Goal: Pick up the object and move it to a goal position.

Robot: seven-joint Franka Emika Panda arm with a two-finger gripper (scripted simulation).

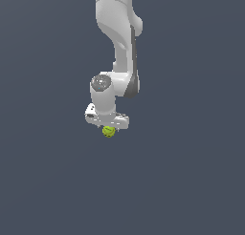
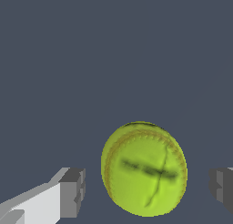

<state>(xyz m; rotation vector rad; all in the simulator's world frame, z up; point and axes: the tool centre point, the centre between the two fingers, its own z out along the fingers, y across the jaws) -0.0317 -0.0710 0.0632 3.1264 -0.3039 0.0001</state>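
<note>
Spread wide, the gripper (image 2: 145, 186) has a grey pad on each side of the ball (image 2: 144, 169), and in the wrist view a clear gap shows between each pad and the ball's skin, so nothing is clamped; one finger (image 2: 73, 191) stands a little closer to the ball than the other finger (image 2: 222, 187), which sits at the picture's edge. Taking the ball as the landmark: in the exterior view the white hand (image 1: 106, 115) sits directly above the ball (image 1: 108, 131), almost touching its top, with the arm (image 1: 119, 38) rising straight over that; the yellow-green ball peeks out just under the hand. My reading is that the fingers straddle the ball to set up a squeeze across its widest part; whether the ball rests on the plain dark ground I cannot tell, since no shadow or edge shows; no goal marker is visible.
</note>
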